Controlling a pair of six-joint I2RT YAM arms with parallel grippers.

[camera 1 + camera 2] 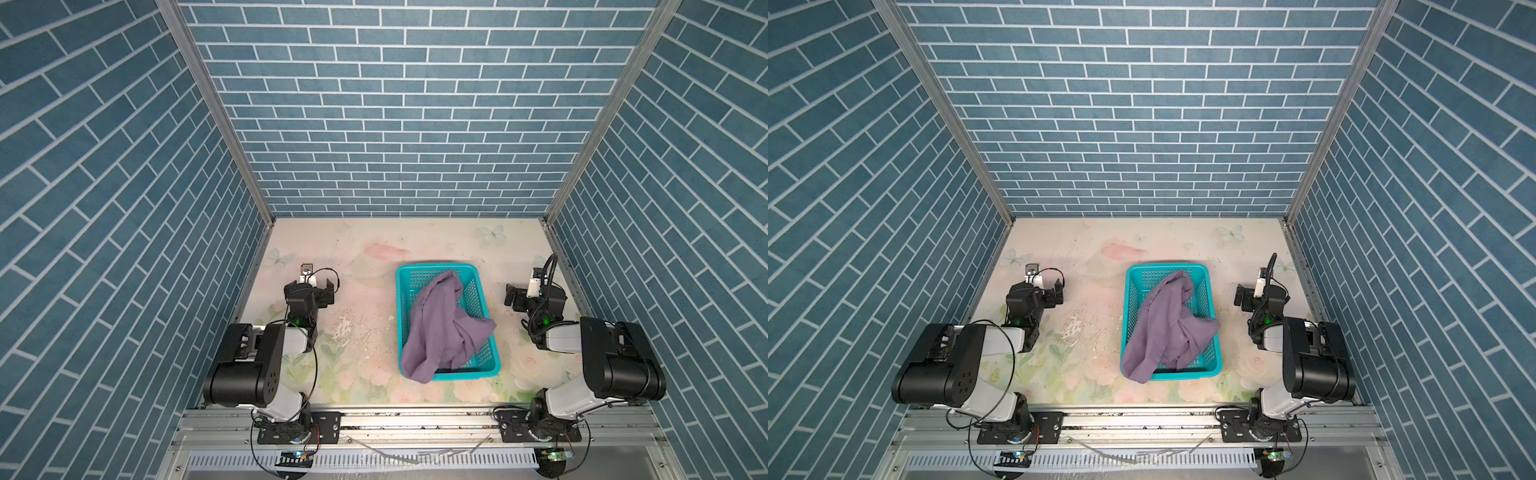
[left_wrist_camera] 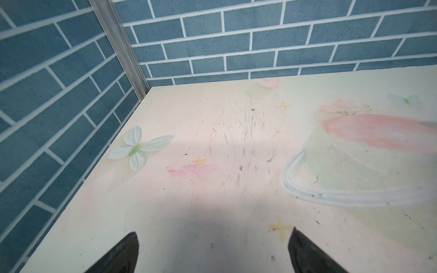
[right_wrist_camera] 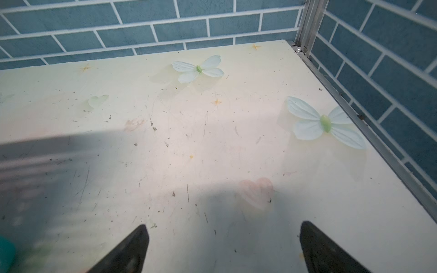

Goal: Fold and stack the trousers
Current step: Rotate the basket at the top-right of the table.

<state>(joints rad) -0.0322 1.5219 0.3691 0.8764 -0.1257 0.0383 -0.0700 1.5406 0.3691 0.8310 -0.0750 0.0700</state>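
Observation:
The muted-purple trousers [image 1: 440, 328] [image 1: 1167, 328] lie crumpled in a teal perforated basket [image 1: 432, 268] [image 1: 1163, 268] in both top views. One fold hangs over the basket's near left rim. My left gripper [image 1: 310, 286] [image 1: 1038, 291] hovers low over the table well left of the basket. It is open with nothing between its fingers, and in the left wrist view [image 2: 214, 232] only bare tabletop shows. My right gripper [image 1: 534, 293] [image 1: 1262, 297] stands just right of the basket, also open and empty [image 3: 224, 224]. A blurred teal corner of the basket [image 3: 4, 250] shows in the right wrist view.
The floral-printed table [image 1: 353, 249] is closed in by blue brick-patterned walls [image 1: 395, 124] at the back and on both sides. Aluminium posts stand at the back corners. Both arm bases sit on a metal rail [image 1: 415, 424] along the near edge.

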